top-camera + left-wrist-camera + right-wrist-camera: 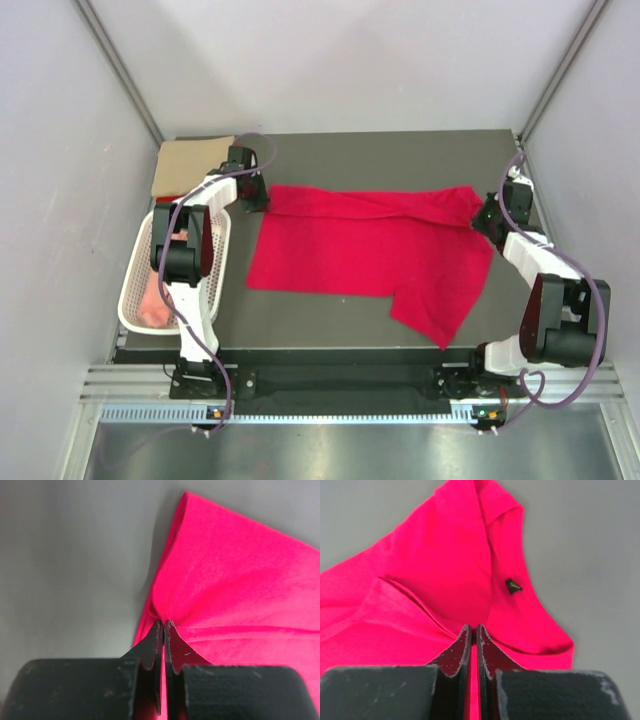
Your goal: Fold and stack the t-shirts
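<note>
Red t-shirt (370,255) lies spread on worktop (330,325), one flap near the front edge. Left hand (163,622) and right hand (474,626) each pinch its far corners. Risk: uneven pull slips the thin cloth out and skews the fold.

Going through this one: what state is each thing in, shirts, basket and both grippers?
red shirt: spread on the table, far edge folded over, pinched at both far corners.
left gripper: jaws shut on red shirt.
right gripper: jaws shut on red shirt.
tan shirt: lying flat at the far left corner.
basket: upright, holding pink shirt.
pink shirt: bunched in the basket.
</note>
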Controlling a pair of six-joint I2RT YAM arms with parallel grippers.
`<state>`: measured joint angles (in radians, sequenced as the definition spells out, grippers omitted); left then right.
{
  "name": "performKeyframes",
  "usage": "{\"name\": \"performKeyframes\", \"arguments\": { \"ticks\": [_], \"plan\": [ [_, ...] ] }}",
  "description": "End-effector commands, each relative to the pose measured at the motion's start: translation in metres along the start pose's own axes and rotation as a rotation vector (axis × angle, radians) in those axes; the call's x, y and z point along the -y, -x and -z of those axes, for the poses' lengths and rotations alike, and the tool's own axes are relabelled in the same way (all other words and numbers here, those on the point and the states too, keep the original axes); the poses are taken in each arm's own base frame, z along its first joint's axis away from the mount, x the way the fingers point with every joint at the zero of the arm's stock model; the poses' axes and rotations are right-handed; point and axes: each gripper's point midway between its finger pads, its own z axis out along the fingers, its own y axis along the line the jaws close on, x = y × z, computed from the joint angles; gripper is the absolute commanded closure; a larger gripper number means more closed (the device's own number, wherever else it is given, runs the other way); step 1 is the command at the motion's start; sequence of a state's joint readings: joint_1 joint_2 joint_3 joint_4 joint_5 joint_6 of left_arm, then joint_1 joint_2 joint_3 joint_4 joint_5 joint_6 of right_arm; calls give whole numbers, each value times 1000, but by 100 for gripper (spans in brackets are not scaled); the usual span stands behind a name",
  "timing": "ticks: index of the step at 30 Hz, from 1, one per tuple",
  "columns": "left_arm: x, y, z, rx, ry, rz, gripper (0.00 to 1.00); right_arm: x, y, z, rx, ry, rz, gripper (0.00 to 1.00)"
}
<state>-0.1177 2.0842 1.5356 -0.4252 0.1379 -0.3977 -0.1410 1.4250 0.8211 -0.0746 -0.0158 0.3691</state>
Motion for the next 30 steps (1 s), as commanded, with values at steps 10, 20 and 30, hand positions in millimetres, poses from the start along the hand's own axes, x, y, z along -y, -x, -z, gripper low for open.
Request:
{"name": "performKeyframes", "arguments": {
  "ticks": [10, 20, 30],
  "plan": [
    [2, -14, 27, -21, 3, 0, 100, 18, -2, 6, 25, -71, -34, 100],
    [-11, -21, 25, -29, 71, 11, 100, 28, -8, 7, 7, -121, -29, 100],
    [-4, 15, 46, 47, 103, 25, 100, 19, 26, 18, 73, -117, -35, 100]
  ]
}}
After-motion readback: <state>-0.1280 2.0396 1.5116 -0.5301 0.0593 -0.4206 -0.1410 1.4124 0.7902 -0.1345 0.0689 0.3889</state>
